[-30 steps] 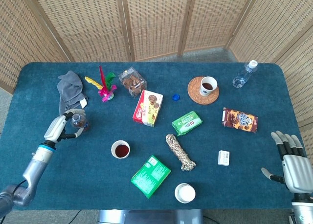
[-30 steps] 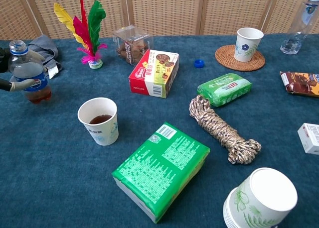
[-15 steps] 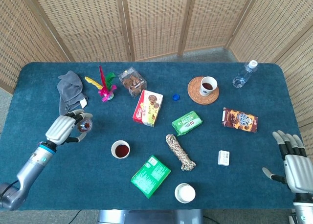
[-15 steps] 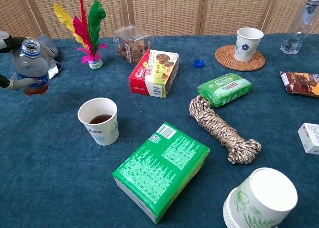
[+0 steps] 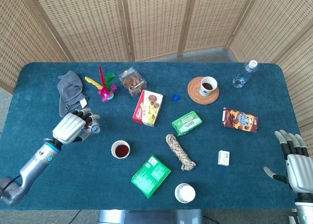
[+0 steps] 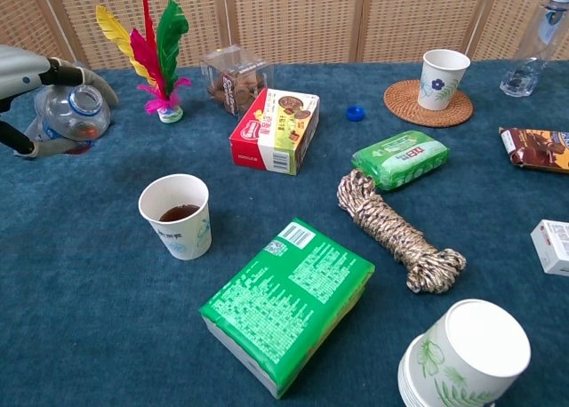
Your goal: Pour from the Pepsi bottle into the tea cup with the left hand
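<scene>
Now the left hand (image 5: 73,127) has its fingers (image 6: 84,72) wrapped around the Pepsi bottle (image 6: 69,115), holding it off the bench (image 5: 220,185) and tipped so the open mouth points toward the cup side. A little dark drink shows in the bottle. The tea cup (image 6: 178,216) stands on the bench beyond the fingers, near but apart from the bottle mouth, with dark liquid inside. A blue cap (image 6: 356,113) lies well away from the fingers. The right hand (image 5: 296,163) hovers over the right side of the bench, fingers spread, holding nothing.
</scene>
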